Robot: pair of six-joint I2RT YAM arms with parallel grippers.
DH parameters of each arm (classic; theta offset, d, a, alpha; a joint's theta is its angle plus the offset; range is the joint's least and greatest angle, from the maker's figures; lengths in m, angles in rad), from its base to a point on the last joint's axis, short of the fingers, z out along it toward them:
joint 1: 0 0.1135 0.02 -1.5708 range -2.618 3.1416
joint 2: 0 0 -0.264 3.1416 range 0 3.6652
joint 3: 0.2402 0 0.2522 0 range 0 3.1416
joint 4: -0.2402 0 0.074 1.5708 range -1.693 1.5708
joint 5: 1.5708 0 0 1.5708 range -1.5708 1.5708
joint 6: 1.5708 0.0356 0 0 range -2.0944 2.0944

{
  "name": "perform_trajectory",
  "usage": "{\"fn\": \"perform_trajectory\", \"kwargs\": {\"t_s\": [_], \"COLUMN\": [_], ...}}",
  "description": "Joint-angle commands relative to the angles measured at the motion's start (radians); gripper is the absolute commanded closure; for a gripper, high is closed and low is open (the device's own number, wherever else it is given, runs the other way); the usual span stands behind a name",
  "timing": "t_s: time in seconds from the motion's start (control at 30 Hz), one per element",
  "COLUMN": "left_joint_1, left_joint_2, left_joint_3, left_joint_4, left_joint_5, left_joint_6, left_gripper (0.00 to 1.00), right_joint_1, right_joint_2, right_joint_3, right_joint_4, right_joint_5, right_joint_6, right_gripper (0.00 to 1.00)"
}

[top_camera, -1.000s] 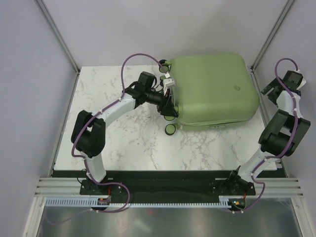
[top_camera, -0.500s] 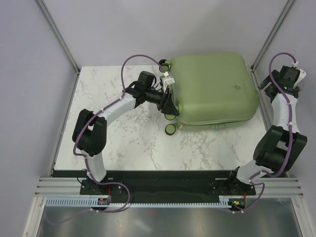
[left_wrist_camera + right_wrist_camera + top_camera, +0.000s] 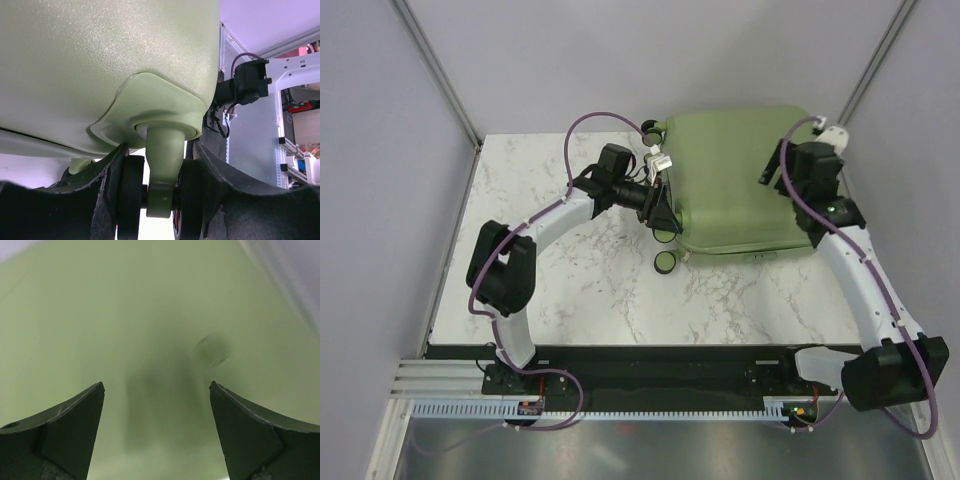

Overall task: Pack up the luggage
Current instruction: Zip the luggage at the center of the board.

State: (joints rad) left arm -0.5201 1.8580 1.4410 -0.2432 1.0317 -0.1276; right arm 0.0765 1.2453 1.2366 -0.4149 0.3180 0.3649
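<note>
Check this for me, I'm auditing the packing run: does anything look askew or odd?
Two things. The sage-green suitcase lies closed and slightly skewed to the table edges, at its far right corner. The left gripper is clamped on a caster wheel, an odd handle. Nothing looks spilled or damaged.

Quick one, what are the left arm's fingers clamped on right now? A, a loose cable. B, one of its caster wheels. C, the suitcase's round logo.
B: the left wrist view shows the left fingers pressed against both sides of a caster wheel under the luggage shell.
</note>
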Motion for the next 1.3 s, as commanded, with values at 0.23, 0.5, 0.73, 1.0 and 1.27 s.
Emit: {"fn": "perform_trajectory", "kwargs": {"t_s": [0.23, 0.5, 0.73, 1.0, 1.27], "left_joint_1": [0.049, 0.083, 0.089, 0.089, 0.091], "left_joint_2": [0.026, 0.021, 0.000, 0.009, 0.012], "left_joint_3": [0.062, 0.056, 0.041, 0.044, 0.038], "left_joint_4": [0.139, 0.142, 0.140, 0.160, 0.183], "left_joint_5": [-0.052, -0.027, -0.013, 0.002, 0.014], "left_joint_6": [-0.107, -0.133, -0.124, -0.130, -0.145], "left_gripper": [0.98, 0.98, 0.98, 0.98, 0.98], "right_joint_1": [0.783, 1.031, 1.034, 1.033, 1.036], "right_joint_2": [-0.129, -0.034, 0.135, 0.261, 0.310], "right_joint_3": [-0.259, -0.267, -0.290, -0.296, -0.342], "right_joint_4": [-0.039, -0.185, -0.186, -0.065, 0.024], "right_joint_5": [0.387, 0.536, 0.639, 0.795, 0.869], "right_joint_6": [0.402, 0.647, 0.805, 0.937, 1.008], "right_gripper": [0.09, 0.09, 0.17, 0.28, 0.30]}}
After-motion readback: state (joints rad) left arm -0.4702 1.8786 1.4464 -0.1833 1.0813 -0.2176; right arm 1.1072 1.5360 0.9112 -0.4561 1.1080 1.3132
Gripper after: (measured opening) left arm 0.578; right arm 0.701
